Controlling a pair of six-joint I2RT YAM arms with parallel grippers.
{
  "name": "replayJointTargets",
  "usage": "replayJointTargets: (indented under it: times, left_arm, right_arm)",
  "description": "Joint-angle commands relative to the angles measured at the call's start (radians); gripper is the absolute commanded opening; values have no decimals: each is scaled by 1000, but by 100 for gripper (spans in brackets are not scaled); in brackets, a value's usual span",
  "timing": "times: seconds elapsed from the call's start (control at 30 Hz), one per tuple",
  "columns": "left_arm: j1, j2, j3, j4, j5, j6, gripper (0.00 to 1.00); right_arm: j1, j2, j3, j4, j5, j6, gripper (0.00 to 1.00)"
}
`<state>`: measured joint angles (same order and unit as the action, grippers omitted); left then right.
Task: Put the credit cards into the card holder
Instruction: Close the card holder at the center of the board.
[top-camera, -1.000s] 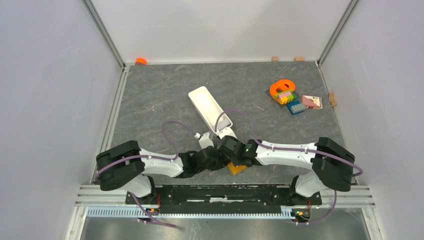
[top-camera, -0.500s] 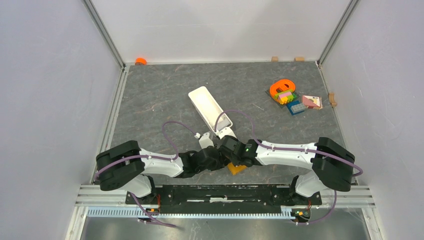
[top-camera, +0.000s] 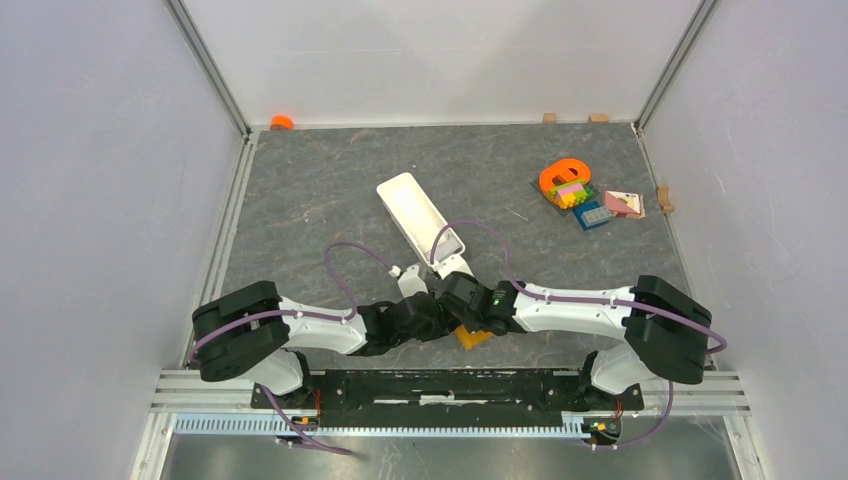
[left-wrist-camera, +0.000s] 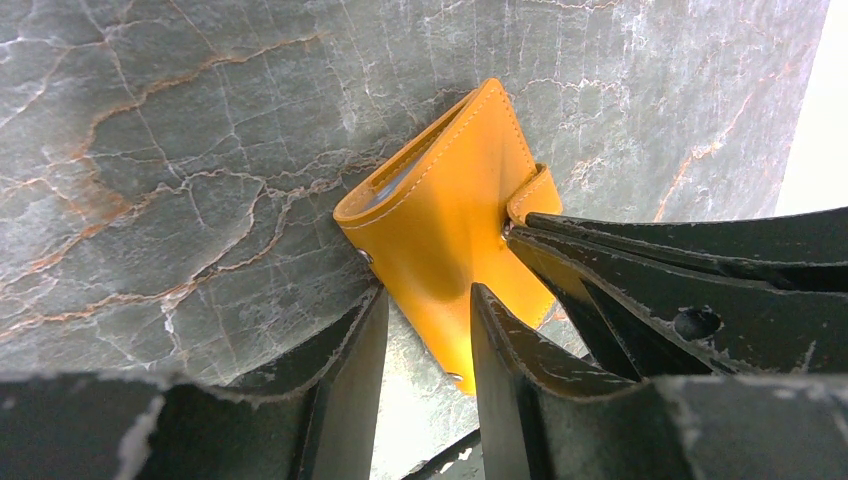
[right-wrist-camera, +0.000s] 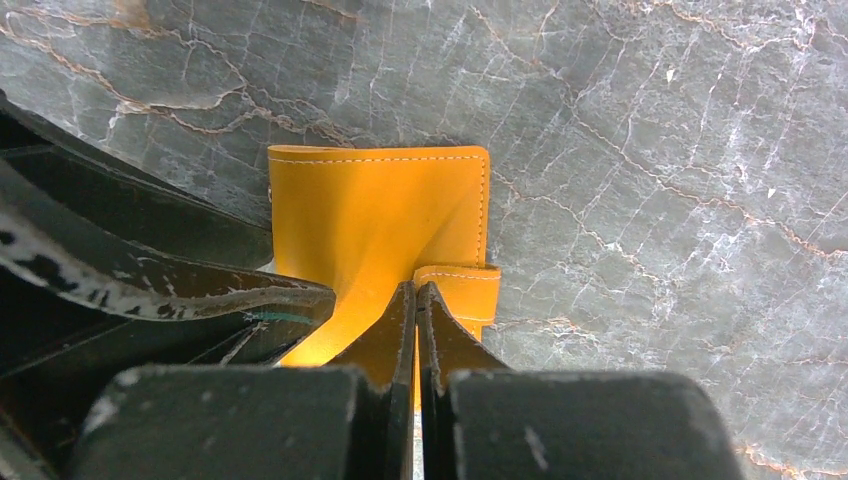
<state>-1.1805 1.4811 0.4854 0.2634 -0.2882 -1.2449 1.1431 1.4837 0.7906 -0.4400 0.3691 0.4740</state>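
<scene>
Between the black jaws we see the card holder, plain orange-yellow with pale stitching along its edges. Under the jaws the bench is grey and marble-patterned, veined white and rust-brown. Beyond the jaws, the tray is white.

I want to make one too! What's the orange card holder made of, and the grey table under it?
The card holder looks like smooth leather or fake leather, slightly shiny: pale stitching runs along its edges. The table looks like grey marble, or a printed copy: thin white and rusty veins cross it.
</scene>
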Motion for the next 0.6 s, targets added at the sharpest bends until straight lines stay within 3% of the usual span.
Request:
replayJointTargets:
  times: [0.0, 0.57]
  left_arm:
    - [-5, 38, -19, -153, -39, 16, 44]
    - [-6, 35, -23, -154, -42, 11, 44]
  right_arm:
    - [1, 39, -37, 42, -76, 28, 0]
    - [17, 32, -132, 67, -122, 114, 0]
